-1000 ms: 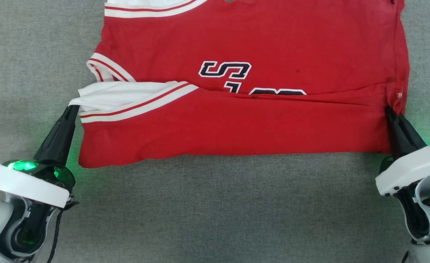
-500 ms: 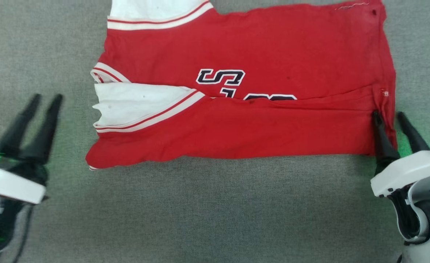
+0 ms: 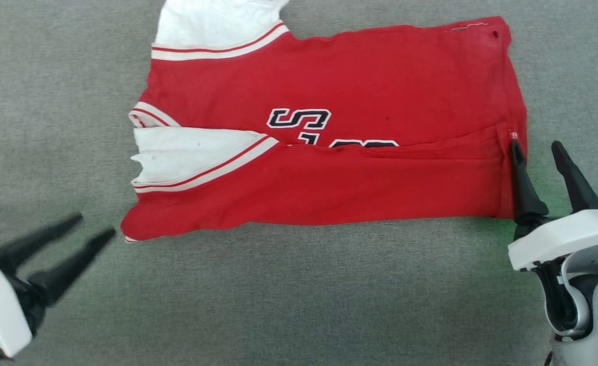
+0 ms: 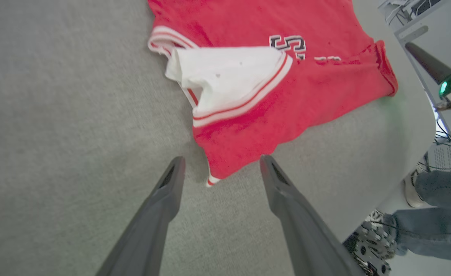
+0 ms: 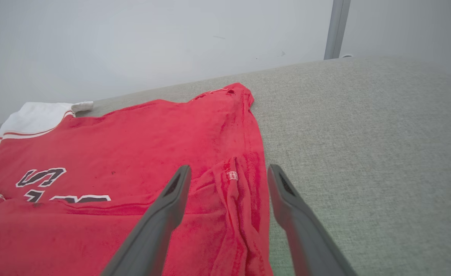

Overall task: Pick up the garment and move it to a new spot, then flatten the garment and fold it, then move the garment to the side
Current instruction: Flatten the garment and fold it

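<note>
Head camera looks down; wrist cameras low, near; all share garment [image 3: 329, 188].

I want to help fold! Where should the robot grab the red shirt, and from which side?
The garment lies flat, so only its edges offer the fingers a pinch. Probably take its two near corners from the ends: left gripper at the sleeve-end corner, right gripper at the hem.

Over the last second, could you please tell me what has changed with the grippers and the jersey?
Both grippers let go of the garment at its folded edge. The left gripper opened and drew back off the white sleeve, toward the robot; the right gripper opened in place, its jaws straddling the right edge. The garment stayed folded on the grey surface.
</note>
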Robot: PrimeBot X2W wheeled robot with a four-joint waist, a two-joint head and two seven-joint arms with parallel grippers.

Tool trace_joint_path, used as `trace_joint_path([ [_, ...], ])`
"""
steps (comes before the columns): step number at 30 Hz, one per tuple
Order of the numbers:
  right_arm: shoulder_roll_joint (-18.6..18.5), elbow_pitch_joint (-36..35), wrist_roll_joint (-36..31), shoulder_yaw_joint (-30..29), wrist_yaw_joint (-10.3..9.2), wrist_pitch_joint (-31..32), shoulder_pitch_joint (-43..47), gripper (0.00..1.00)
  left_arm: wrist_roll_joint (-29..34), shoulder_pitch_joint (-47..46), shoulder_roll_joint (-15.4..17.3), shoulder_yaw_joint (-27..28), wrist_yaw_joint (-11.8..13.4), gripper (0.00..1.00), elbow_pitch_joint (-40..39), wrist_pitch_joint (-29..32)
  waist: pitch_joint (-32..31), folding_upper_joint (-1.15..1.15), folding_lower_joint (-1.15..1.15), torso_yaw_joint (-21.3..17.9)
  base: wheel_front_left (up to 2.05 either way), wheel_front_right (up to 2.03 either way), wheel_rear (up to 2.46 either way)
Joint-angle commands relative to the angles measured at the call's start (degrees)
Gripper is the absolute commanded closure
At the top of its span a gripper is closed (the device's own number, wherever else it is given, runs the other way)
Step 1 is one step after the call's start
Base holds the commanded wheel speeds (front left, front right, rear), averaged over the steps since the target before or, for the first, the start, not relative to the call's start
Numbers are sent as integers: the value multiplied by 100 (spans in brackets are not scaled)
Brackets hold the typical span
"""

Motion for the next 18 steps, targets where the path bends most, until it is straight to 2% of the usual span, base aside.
trace_joint_path([
  [1, 2, -33, 47, 65, -5, -55, -73, 0, -44, -144, 8, -128, 14, 0, -29, 226, 16, 0, 0, -78, 0, 0, 0],
  [5, -1, -42, 125, 211, -5, -154, -60, 0, -236, -444, -194, -415, 14, 0, 236, 628, 101, 0, 0, -255, 0, 0, 0],
  [13, 0, -77, 290, 227, -5, -395, 48, 0, -593, -865, -514, -719, 14, 0, 1014, 1021, 312, 0, 0, -591, 0, 0, 0],
  [18, 0, -65, 368, 287, -5, -498, 118, 0, -797, -824, -643, -975, 14, 0, 1065, 1367, 393, 0, 0, -750, 0, 0, 0],
])
